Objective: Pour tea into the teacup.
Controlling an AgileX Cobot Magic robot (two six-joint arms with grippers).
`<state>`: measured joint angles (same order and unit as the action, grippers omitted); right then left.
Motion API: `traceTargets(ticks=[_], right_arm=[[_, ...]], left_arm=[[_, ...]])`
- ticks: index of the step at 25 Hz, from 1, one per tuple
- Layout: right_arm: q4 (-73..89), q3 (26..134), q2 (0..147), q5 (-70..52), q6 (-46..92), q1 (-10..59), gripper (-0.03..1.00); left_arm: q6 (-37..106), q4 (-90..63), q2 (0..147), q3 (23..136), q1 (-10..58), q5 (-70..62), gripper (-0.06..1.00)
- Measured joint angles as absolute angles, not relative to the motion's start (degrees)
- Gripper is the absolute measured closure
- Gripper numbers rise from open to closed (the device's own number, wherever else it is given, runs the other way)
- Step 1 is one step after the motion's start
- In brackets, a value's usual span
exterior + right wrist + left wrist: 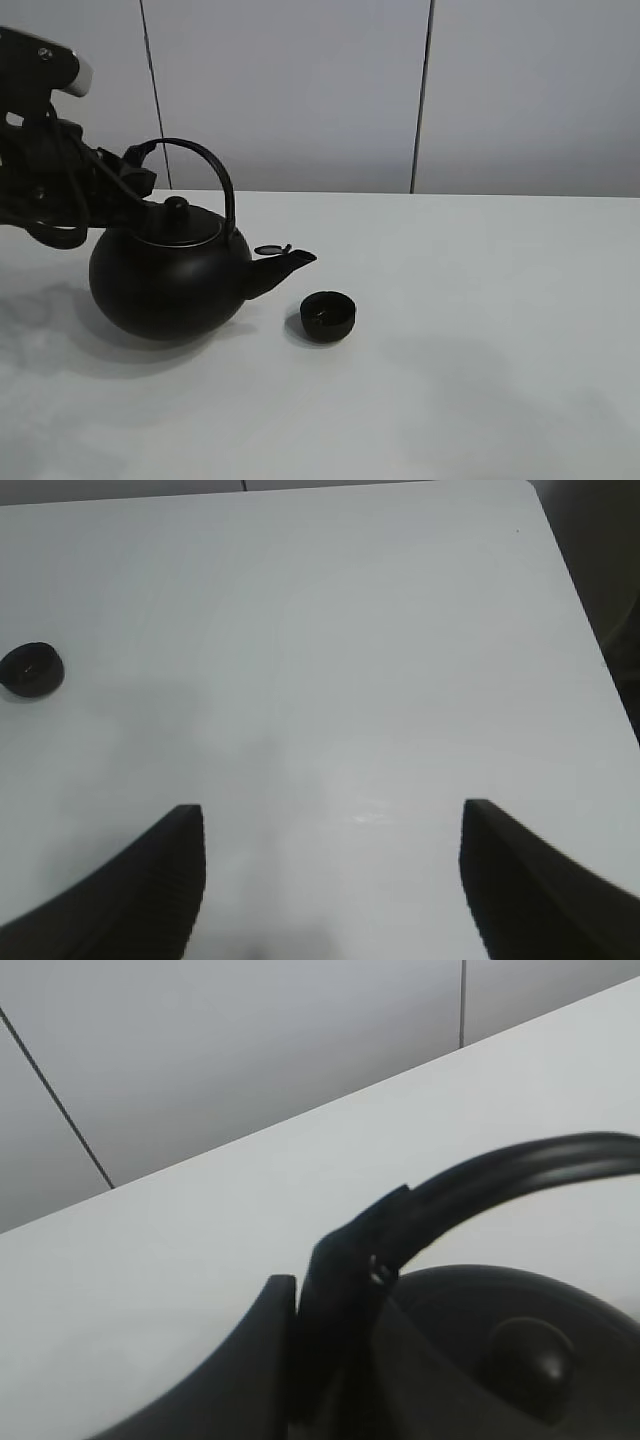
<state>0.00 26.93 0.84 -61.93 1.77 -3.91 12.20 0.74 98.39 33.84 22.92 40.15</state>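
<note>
A big round black kettle (165, 280) with an arched handle (205, 160) is on the white table (480, 300), left of centre, its spout (290, 262) pointing right. The small black teacup (328, 315) stands on the table just right of and below the spout tip; it also shows in the right wrist view (31, 669). My left gripper (135, 172) is shut on the left end of the kettle handle (500, 1165); its fingers (270, 1345) flank the handle above the kettle lid (530, 1360). My right gripper (330, 870) is open and empty over bare table, far from the cup.
A small flap lid (272, 249) stands open above the spout. A grey panelled wall (300, 90) runs behind the table. The table's far right edge (585, 620) shows in the right wrist view.
</note>
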Motion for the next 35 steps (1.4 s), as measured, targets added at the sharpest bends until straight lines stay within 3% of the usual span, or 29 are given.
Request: traceTargets(ticks=[35], right_arm=[[0.0, 26.9, 0.8, -61.9, 1.8, -3.9, 0.47]], left_arm=[[23.2, -5.0, 100.8, 39.2, 25.7, 33.8, 0.83]])
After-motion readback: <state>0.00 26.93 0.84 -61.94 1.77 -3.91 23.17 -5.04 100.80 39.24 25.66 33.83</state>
